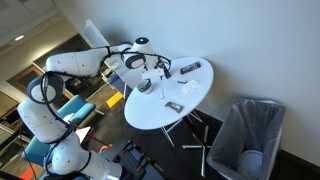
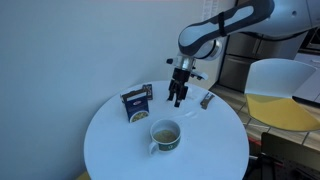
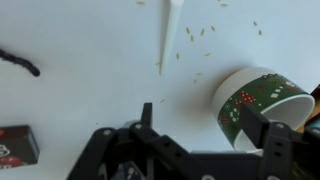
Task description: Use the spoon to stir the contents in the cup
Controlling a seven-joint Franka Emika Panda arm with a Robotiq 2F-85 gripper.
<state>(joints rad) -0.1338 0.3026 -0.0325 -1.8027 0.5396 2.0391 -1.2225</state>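
1. A robot arm hangs its claw (image 2: 177,99) over the far side of a round white table (image 2: 110,140). The claw is released: its two prongs stand apart with nothing between them.
2. The cup (image 2: 165,133) stands upright on the near side of the table, apart from the claw, with pale greenish contents inside. In the wrist view the cup (image 3: 258,103) sits at the right, beside the right prong, and shows a white rim and a green wall with red marks.
3. In the wrist view the spoon (image 3: 170,35) is a white tapering piece lying flat on the table ahead of the claw (image 3: 185,150), with its thin end towards it. It is not held, and I can make it out in both exterior views.
4. The step in hand looks like picking up the spoon. To do it well, centre the open prongs over the thin handle, lower them straight down and close gently, because a flat white handle on a smooth top may slip.
5. Small grains (image 3: 205,32) lie scattered around the spoon.
6. A dark box (image 2: 137,103) stands left of the claw, and a small dark strip (image 2: 207,100) lies to its right. Neither blocks the path to the cup, though the box is close.
7. A yellow chair (image 2: 280,100) stands off the table at the right.
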